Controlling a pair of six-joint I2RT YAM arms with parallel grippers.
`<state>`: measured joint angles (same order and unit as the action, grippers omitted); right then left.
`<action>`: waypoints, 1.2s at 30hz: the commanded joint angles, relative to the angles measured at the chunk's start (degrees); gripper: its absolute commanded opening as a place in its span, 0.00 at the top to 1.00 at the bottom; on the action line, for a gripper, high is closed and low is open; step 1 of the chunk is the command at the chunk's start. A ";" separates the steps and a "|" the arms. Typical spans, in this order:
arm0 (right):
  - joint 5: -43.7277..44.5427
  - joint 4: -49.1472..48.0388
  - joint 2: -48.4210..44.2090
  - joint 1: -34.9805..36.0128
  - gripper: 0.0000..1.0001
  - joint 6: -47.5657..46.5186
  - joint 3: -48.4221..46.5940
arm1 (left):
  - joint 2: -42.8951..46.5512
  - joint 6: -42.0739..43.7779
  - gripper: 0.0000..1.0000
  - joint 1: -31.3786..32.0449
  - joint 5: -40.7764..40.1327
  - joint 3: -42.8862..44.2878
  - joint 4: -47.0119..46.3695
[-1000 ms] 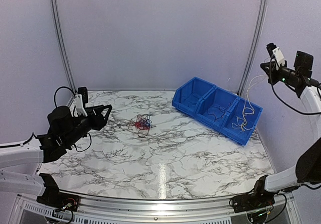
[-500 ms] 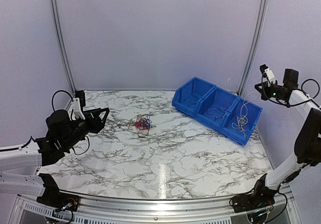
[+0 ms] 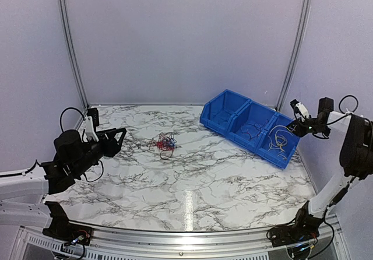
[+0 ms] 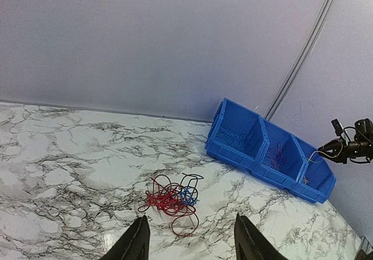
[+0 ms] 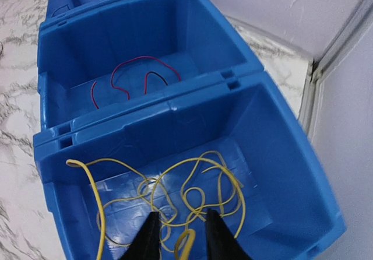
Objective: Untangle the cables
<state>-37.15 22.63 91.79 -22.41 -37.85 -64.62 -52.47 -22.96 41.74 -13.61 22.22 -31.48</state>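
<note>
Cables [image 3: 165, 143]: red, blue and dark strands bunched in one compact clump on the marble table [image 3: 204, 184]. The clump lies well apart from the blue bin [image 3: 250, 126], off the end compartment that holds blue wire. No clear long axis. In the left wrist view one red loop trails out of the clump on the side away from the bin, toward the left gripper [image 4: 187, 236]. That gripper sits beyond the clump from the bin, fingers pointing at it, jaws moderately wide, nothing between them, clear of the strands.

Right gripper [image 5: 179, 225] hangs over the bin's opposite end compartment, jaws parted narrowly. Yellow cable [image 5: 192, 184] lies looped on that compartment's floor. One small loop of it sits between the fingers; contact cannot be told. Red cable [image 5: 134, 73] lies in the middle compartment.
</note>
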 commanded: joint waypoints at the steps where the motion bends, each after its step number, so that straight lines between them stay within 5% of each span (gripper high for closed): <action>1: 1.02 9.56 -0.97 -0.44 0.59 -4.09 -2.82 | -0.73 0.08 0.49 0.26 0.23 0.01 0.02; 8: 7.83 17.08 -9.64 0.20 0.24 -5.82 -5.20 | 0.64 -0.68 0.49 0.29 0.97 -0.46 0.97; 14: 19.94 33.49 1.27 1.40 0.24 -8.66 -19.90 | 1.49 -0.37 0.48 0.28 0.19 -0.19 2.13; 20: 41.39 33.41 12.12 6.04 0.25 -5.55 -23.63 | -1.10 -1.76 0.48 0.40 1.75 0.83 2.13; 30: 50.92 35.42 6.38 9.68 0.20 -7.29 -22.03 | -2.62 0.26 0.48 1.55 4.54 1.30 2.02; 36: 63.18 33.61 1.16 12.31 0.19 -12.95 -17.64 | -8.95 8.61 0.48 7.02 8.79 4.79 0.73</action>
<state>14.70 57.41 97.95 -12.51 -46.22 -85.73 -58.17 -20.69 45.32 -8.21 23.42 -29.65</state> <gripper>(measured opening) 0.799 0.520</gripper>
